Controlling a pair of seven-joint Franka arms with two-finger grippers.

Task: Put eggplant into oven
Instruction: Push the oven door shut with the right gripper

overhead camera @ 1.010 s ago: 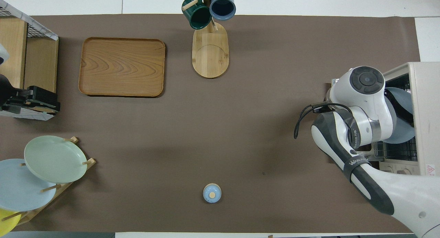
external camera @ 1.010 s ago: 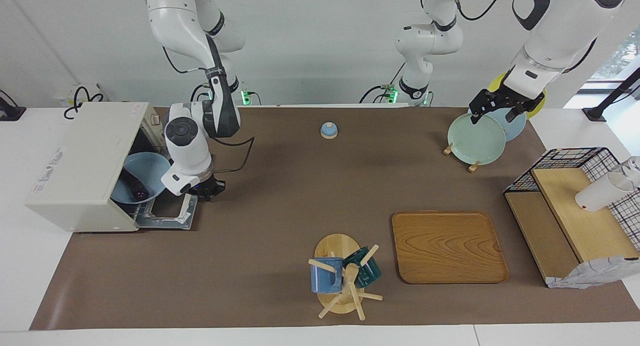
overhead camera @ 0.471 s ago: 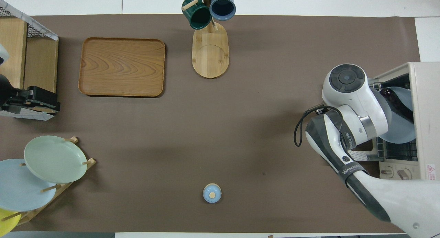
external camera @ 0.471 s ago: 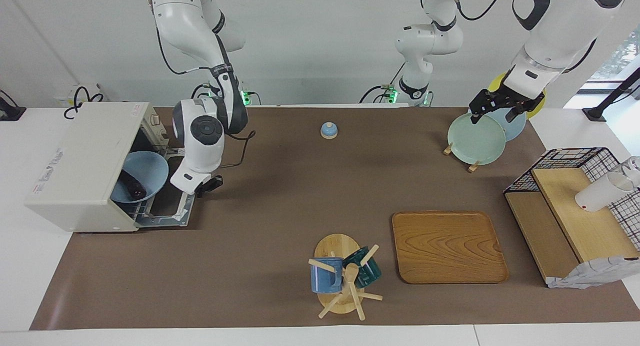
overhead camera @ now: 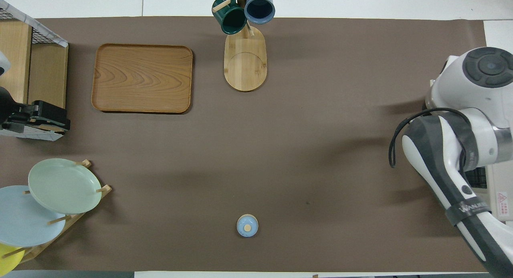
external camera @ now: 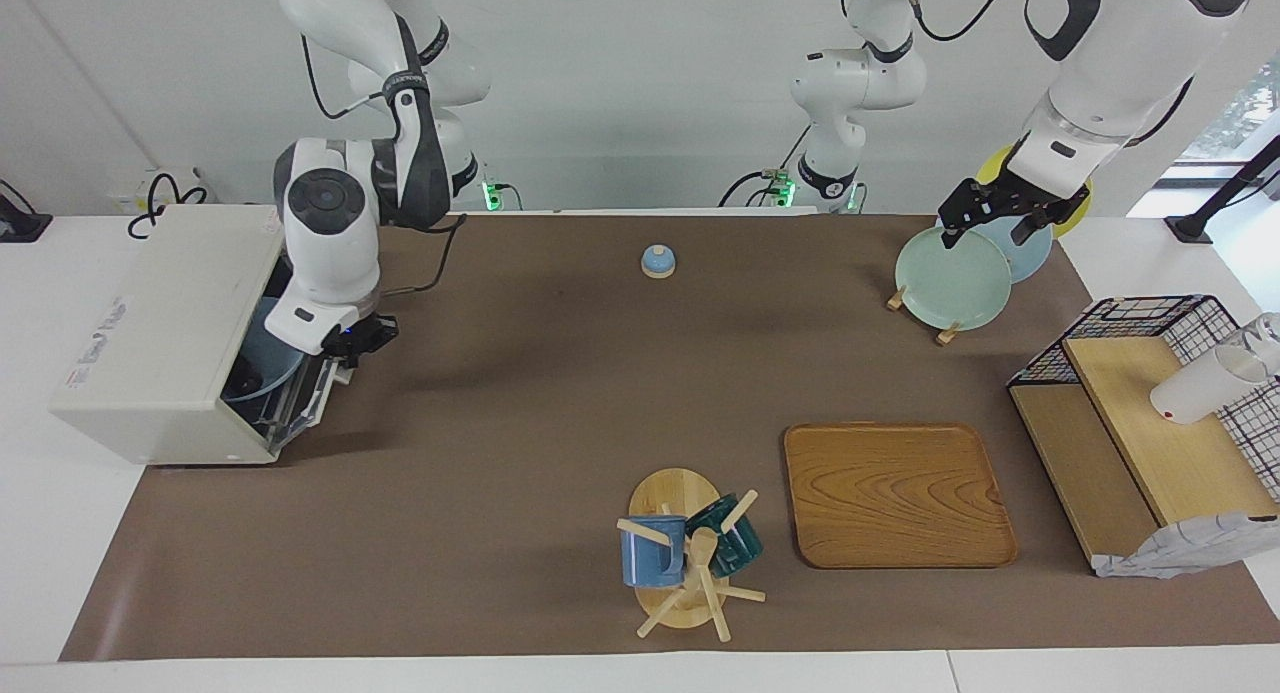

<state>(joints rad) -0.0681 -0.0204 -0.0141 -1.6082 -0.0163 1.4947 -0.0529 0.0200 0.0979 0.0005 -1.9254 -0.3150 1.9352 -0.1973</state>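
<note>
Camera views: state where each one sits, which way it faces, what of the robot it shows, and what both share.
Facing view: high across the table, looking at the robots; both arms show, right end effector at the oven door, left end effector over the plate rack.
Overhead view: above the robots' end, looking steeply down; the right arm covers the oven; left end effector at the edge.
Shared: wooden tray, mug stand, bell.

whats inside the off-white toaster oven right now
Inside the off-white toaster oven, a pale blue bowl shows, with something dark in it. The half-raised door and the right gripper cover the rest.
</note>
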